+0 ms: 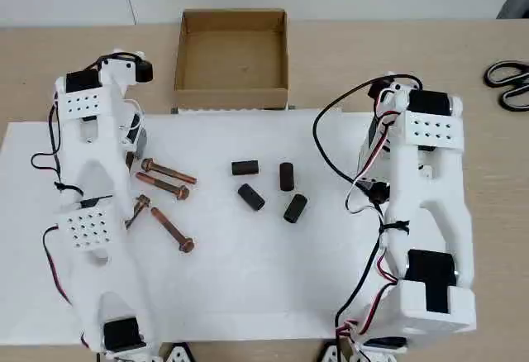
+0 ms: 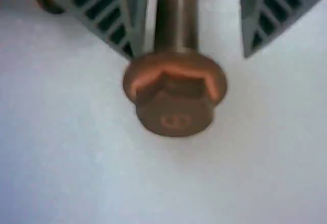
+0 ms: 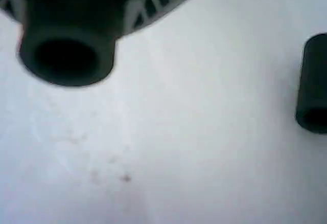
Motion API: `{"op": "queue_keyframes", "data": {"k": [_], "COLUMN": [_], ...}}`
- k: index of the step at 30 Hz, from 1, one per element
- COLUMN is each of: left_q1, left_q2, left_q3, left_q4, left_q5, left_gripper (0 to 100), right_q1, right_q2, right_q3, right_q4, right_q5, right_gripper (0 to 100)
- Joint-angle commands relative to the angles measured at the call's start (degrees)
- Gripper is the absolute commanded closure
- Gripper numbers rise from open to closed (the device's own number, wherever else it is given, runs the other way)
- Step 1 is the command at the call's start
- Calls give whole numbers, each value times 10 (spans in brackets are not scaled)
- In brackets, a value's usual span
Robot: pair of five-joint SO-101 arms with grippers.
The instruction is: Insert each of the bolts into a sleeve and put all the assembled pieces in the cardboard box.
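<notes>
A copper bolt (image 2: 173, 81) lies on the white mat between the fingers of my left gripper (image 2: 191, 40), which is open, with the bolt's head just past the fingertips. In the high view this bolt (image 1: 141, 205) is beside the left arm, and three more bolts (image 1: 169, 170) lie close by. My right gripper (image 3: 66, 35) is shut on a black sleeve (image 3: 66, 55), held just above the mat with its bore facing the camera. Another sleeve (image 3: 312, 83) lies nearby. Several black sleeves (image 1: 251, 197) sit mid-mat. The cardboard box (image 1: 231, 89) stands at the back.
The white mat (image 1: 248, 279) covers most of the table between the arms. Black-handled scissors (image 1: 508, 83) lie on the bare wood at the far right. The right arm (image 1: 421, 172) stands over the mat's right edge.
</notes>
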Motion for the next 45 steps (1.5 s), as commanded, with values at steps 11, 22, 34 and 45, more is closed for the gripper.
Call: {"op": "queue_keyframes", "data": {"k": [11, 22, 34, 45], "left_q1": [16, 20, 71, 124], "left_q2": [57, 51, -242, -550], "left_q3": [-30, -88, -5, 206], "left_q4": [-8, 34, 34, 33], "left_q5": [3, 4, 4, 47], "left_gripper": [985, 995, 995, 995], "right_q1": [0, -27, -96, -196], "right_q2": [-33, -91, -344, -510], "right_q3": [-4, -9, -4, 117], "right_q4": [2, 6, -4, -12], "right_q5": [5, 4, 5, 2], "right_gripper": [995, 995, 995, 995]}}
